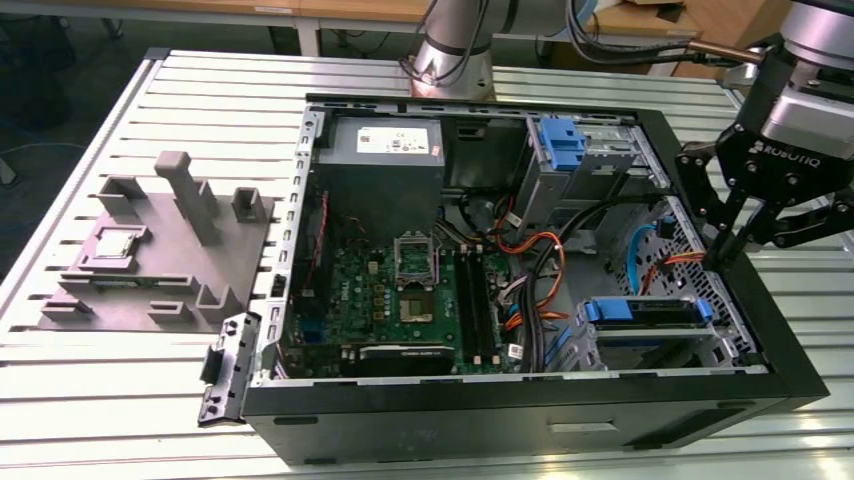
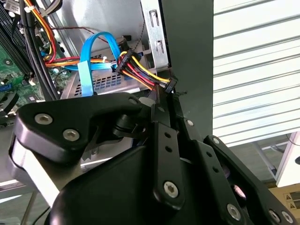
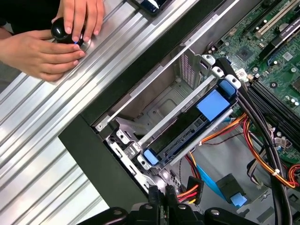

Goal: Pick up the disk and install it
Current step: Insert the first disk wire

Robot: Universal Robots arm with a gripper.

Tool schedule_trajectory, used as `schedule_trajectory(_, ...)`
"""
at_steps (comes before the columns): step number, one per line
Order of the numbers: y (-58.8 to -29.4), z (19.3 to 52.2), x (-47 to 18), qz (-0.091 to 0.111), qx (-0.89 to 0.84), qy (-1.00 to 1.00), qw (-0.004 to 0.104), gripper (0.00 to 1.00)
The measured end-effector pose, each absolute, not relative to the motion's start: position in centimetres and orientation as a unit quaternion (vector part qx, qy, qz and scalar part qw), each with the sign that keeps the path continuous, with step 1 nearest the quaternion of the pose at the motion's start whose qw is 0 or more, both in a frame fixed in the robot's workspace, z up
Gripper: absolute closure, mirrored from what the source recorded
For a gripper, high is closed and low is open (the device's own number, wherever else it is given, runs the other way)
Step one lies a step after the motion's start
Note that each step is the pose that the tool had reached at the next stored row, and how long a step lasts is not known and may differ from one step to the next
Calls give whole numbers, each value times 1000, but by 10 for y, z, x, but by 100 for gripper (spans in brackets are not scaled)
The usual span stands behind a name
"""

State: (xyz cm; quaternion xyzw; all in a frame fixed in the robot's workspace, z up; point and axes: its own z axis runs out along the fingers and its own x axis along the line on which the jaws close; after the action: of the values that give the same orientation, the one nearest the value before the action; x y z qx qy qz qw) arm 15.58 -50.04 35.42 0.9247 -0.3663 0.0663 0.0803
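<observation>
The disk (image 1: 645, 312) lies flat in the lower drive cage at the front of the open computer case (image 1: 747, 330), on the exterior view's right, its bright blue rails showing. In the first wrist view the disk (image 3: 213, 104) sits between the cage's metal rails. My gripper (image 1: 730, 258) hangs just beyond the cage, by the case's side wall, fingers nearly together and closed on something thin. In both wrist views the gripper (image 2: 164, 91) (image 3: 164, 194) has its tips beside a black power connector (image 2: 170, 85) with red and yellow wires.
An upright blue latch (image 1: 567, 145) stands in the upper bay. Orange, blue and black cables (image 1: 534, 270) cross between the motherboard (image 1: 400, 290) and the cages. A grey fixture block (image 1: 160, 250) rests on the slatted table. A person's hands (image 3: 51, 42) hold a black knob beside the case.
</observation>
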Motion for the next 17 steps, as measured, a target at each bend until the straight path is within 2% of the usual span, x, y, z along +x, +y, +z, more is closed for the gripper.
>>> schedule_trajectory(17, -501, 355, 153, 67, 925, -366, 81, 83)
